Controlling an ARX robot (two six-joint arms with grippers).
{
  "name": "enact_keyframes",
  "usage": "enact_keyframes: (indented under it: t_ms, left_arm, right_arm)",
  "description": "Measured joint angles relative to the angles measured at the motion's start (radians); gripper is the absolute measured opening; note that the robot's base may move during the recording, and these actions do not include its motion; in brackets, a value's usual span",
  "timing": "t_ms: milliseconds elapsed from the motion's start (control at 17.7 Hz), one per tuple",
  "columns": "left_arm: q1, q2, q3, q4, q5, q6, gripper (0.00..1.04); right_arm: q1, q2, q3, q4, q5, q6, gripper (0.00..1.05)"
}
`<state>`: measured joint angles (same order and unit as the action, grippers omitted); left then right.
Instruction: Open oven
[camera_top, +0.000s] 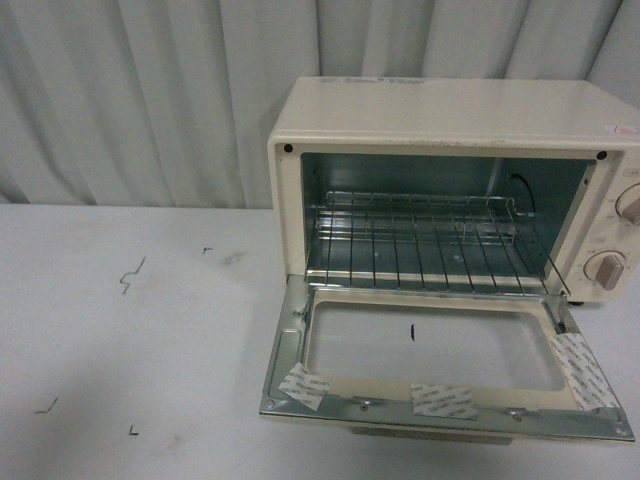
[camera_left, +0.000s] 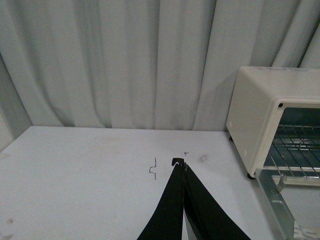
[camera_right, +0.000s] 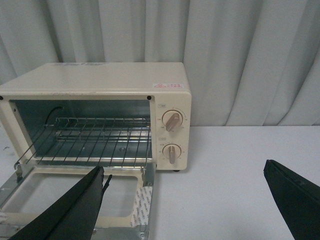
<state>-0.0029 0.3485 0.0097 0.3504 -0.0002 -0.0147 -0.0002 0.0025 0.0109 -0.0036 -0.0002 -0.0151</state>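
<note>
I see the oven (camera_top: 450, 110) far right on table (camera_top: 120, 330), door (camera_top: 430, 365) lying flat & fully down, rack (camera_top: 420, 250) exposed: task looks done imo. Left gripper (camera_left: 179, 162) fingers together, right gripper (camera_right: 184, 167) fingers wide apart, both empty.

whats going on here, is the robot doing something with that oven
The oven on the table stands open. Its glass door lies folded down flat in front, and the wire rack inside is bare. Neither robot hand touches it. The left hand is shut and holds nothing, off to the oven's side. The right hand is spread wide open in front of the oven. The opening looks done.
</note>
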Motion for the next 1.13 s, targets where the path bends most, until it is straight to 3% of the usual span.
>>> enact_keyframes:
  t_ms: [507,564,846,1127]
  left_arm:
    - [0.0,-0.18,0.0,-0.184,0.0,0.0,0.02]
    - [0.0,-0.28,0.0,-0.339,0.003,0.0,0.02]
    - [0.001,-0.342,0.0,-0.354,-0.001,0.0,0.02]
    - [0.001,-0.342,0.0,-0.354,0.0,0.0,0.6]
  right_arm:
    - [0.0,0.0,0.0,0.0,0.0,0.0,0.98]
    - [0.0,0.0,0.0,0.0,0.0,0.0,0.98]
    - [0.0,0.0,0.0,0.0,0.0,0.0,0.98]
    - [0.0,0.0,0.0,0.0,0.0,0.0,0.98]
